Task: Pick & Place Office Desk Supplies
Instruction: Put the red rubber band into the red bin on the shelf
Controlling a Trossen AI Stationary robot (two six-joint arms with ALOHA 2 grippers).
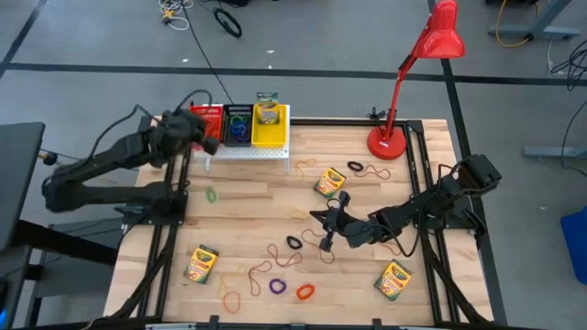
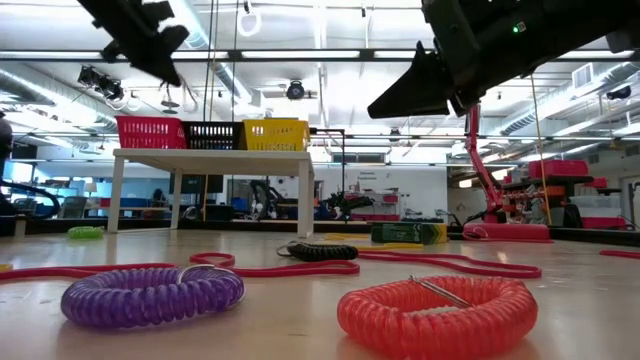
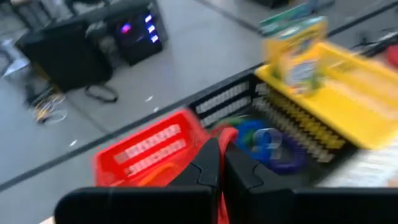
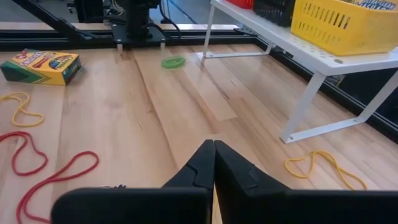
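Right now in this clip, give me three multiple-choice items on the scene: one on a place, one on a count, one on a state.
1. Where is the left gripper?
A. over the red basket
B. beside the lamp
C. at the table's near edge

2. How many baskets stand on the white stand?
A. one
B. three
C. five

3. How are the right gripper fingers?
A. wide open
B. shut empty
C. shut on a crayon box

Answers: 1 A, the high view shows it at the red basket. 2 B, red, black and yellow. 3 B, the right wrist view shows the fingertips touching, nothing between.
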